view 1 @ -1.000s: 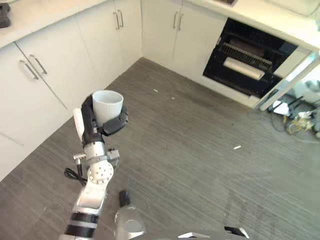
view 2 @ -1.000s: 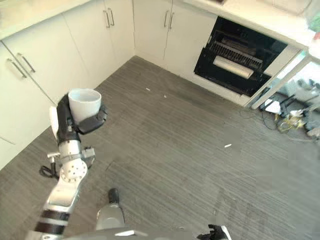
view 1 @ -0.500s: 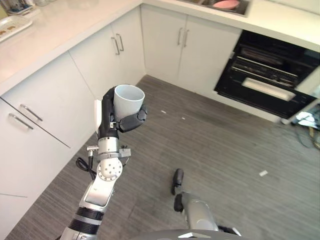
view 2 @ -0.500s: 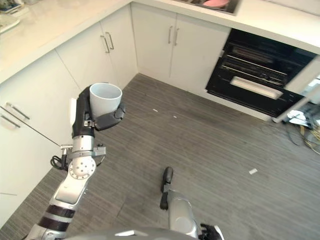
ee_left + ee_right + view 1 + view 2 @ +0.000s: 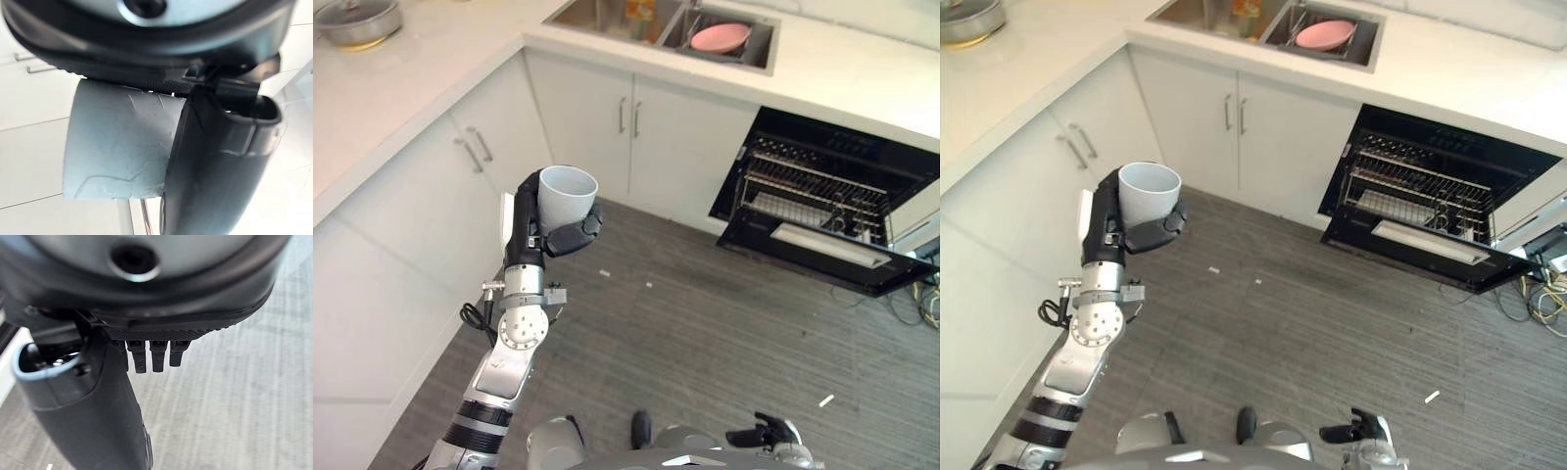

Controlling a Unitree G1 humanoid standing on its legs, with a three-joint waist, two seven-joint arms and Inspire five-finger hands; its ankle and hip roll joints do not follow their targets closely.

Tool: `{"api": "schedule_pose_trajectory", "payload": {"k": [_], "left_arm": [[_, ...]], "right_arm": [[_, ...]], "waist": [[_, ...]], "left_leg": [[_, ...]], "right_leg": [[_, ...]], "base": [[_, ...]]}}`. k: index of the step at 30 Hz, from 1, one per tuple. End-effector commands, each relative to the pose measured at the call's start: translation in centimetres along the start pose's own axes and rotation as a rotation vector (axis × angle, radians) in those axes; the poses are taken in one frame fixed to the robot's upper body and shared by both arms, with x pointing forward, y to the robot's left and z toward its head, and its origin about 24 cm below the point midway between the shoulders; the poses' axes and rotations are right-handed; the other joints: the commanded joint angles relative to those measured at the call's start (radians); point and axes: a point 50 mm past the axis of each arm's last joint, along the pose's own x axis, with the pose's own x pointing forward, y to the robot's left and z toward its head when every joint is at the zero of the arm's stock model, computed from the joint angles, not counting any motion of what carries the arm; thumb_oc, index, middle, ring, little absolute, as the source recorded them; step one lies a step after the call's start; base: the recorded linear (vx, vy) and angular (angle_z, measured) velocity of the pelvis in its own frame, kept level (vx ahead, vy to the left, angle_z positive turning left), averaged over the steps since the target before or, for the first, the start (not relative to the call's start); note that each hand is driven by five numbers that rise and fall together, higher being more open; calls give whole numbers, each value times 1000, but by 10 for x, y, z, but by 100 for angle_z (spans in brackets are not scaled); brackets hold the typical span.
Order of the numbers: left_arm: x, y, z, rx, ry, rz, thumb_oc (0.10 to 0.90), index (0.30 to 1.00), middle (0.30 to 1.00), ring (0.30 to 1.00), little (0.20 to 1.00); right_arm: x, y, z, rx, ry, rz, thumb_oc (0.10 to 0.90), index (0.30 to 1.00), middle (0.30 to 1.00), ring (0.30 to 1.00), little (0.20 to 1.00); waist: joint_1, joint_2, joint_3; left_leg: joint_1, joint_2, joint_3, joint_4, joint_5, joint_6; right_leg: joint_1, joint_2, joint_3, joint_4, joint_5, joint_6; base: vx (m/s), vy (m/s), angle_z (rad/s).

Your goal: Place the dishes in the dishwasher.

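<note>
A white cup stands upright in my left hand, raised in front of the white corner cabinets. The fingers wrap its back and the thumb presses its front; the left wrist view shows the thumb against the cup's wall. The black dishwasher stands open at the right under the counter, its door folded down and a wire rack inside. My right hand hangs low over the floor, fingers relaxed and holding nothing.
A pink plate lies in the sink set in the white counter above the dishwasher. A metal pot sits on the counter at far left. White cabinets line the corner. Cables lie by the dishwasher.
The camera has swung, bringing the sink, the counter and the open dishwasher further into view. My left hand still holds the cup upright slightly higher than before.
</note>
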Motion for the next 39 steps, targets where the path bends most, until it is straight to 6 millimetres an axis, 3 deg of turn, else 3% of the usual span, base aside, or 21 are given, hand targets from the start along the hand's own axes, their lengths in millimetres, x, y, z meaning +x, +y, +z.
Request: {"api": "schedule_pose_trajectory", "payload": {"k": [1,3,4,9,10,11,12,13,15,16,18,21,22,28,29,30,31,32,33,36,39], "left_arm": [[17,3,55,-90,-294,45,400,300,300,300,300],[17,3,55,-70,-296,49,400,300,300,300,300],[14,2,54,-75,-294,46,400,300,300,300,300],[16,-6,64,-73,-343,-25,400,300,300,300,300],[17,-6,61,-25,-340,-54,400,300,300,300,300],[17,-6,61,-25,-340,-54,400,300,300,300,300],[20,-5,60,-8,-336,-55,400,300,300,300,300],[20,-5,60,-8,-336,-55,400,300,300,300,300],[18,4,54,8,-313,-5,400,300,300,300,300],[18,4,54,8,-313,-5,400,300,300,300,300],[11,6,47,1,-278,-5,400,300,300,300,300],[7,8,44,21,-267,-16,400,300,300,300,300],[4,4,40,17,-250,-34,400,300,300,300,300],[0,14,32,6,-217,30,400,300,300,300,300],[0,13,32,-1,-219,37,400,300,300,300,300],[4,12,36,-19,-239,60,400,300,300,300,300],[4,11,36,-20,-240,60,400,300,300,300,300],[6,8,40,-36,-261,66,400,300,300,300,300],[9,7,43,-39,-277,75,400,300,300,300,300],[9,8,44,-51,-277,109,400,300,300,300,300],[5,13,40,-48,-260,142,400,300,300,300,300]], "right_arm": [[-1,-25,-8,-58,-5,-63,800,900,900,900,900],[1,-24,3,-79,-51,-74,800,900,900,900,900],[0,-21,2,-28,-47,-71,800,900,900,900,900],[0,-16,-4,13,-13,-67,800,900,900,900,900],[-2,3,0,29,-23,-16,800,900,900,900,900],[-2,3,0,29,-23,-16,800,900,900,900,900],[-1,17,12,-70,-68,28,800,900,900,900,900],[-1,17,12,-70,-68,28,800,900,900,900,900],[-2,28,23,-170,-127,67,800,900,900,900,900],[-2,28,23,-170,-127,67,800,900,900,900,900],[-4,26,29,-148,-174,68,800,900,900,900,900],[-6,24,36,-47,-214,89,800,900,900,900,900],[-8,18,44,63,-258,98,800,900,900,900,900],[-21,-20,101,234,-544,29,800,900,900,900,900],[-28,-27,115,273,-619,11,800,900,900,900,900],[-41,-38,139,291,-746,-1,800,900,900,900,900],[-41,-38,139,291,-746,-3,800,900,900,900,900],[-57,-50,163,289,-882,-14,800,900,900,900,900],[-69,-56,182,292,-968,-23,800,900,900,900,900],[-92,-61,205,316,-1110,-17,800,900,900,900,900],[-119,-62,220,349,-1254,-1,800,900,900,900,900]], "waist": [[30,63,-40],[46,82,-49],[4,93,-60],[-4,92,-77],[-25,84,-78],[-25,84,-78],[-11,91,-52],[-11,91,-52],[3,94,-50],[3,94,-50],[-12,90,-66],[-18,93,-71],[-34,93,-89],[-39,112,-97],[-42,116,-91],[-50,112,-76],[-53,115,-75],[-42,105,-47],[-28,101,-26],[-17,96,-24],[-5,117,-50]], "left_leg": [[170,22,-223,-332,68,-22],[143,28,-433,-399,117,-49],[165,44,-367,-385,82,-50],[211,13,-274,-458,82,-36],[254,-22,-170,-467,30,-5],[254,-22,-170,-467,30,-5],[288,-30,-111,-467,5,19],[288,-30,-111,-467,5,19],[334,-45,-15,-467,-24,25],[334,-45,-15,-467,-24,25],[353,-55,37,-467,-27,29],[378,-48,65,-467,-40,22],[381,-53,64,-467,-35,20],[417,-37,128,-410,-20,-6],[398,-23,122,-345,-14,-18],[337,15,108,-174,22,-44],[326,24,100,-155,15,-47],[271,62,82,14,81,-84],[216,48,30,92,89,-98],[158,22,11,10,51,-67],[194,4,25,-286,39,-33]], "right_leg": [[-70,-92,-6,49,-11,174],[-55,-84,104,54,-26,180],[-57,-103,143,73,-41,196],[-122,-141,169,107,-15,233],[-205,-169,166,207,13,275],[-205,-169,166,207,13,275],[-307,-173,64,354,32,286],[-307,-173,64,354,32,286],[-349,-217,-202,343,59,260],[-349,-217,-202,343,59,260],[-372,-192,-295,242,94,232],[-342,-197,-284,159,129,248],[-301,-159,-191,81,119,247],[-222,-130,-176,22,111,236],[-209,-123,-172,19,101,227],[-189,-115,-166,14,81,197],[-189,-111,-170,15,80,194],[-153,-118,-174,8,54,176],[-143,-123,-178,7,50,166],[-135,-130,-177,7,42,172],[-128,-139,-162,7,49,208]], "base": [[333,159,-94],[440,252,-156],[346,335,-253],[102,249,-123],[122,410,-113],[42,534,-93],[-48,226,-52],[-50,367,-201],[14,243,-273],[29,117,-233],[130,6,-193],[118,-37,-55],[178,-65,-11],[112,-90,6],[140,-240,-14],[75,-215,8],[115,-267,24],[54,-194,34],[95,-199,22],[110,-17,-7],[214,149,-16]]}}
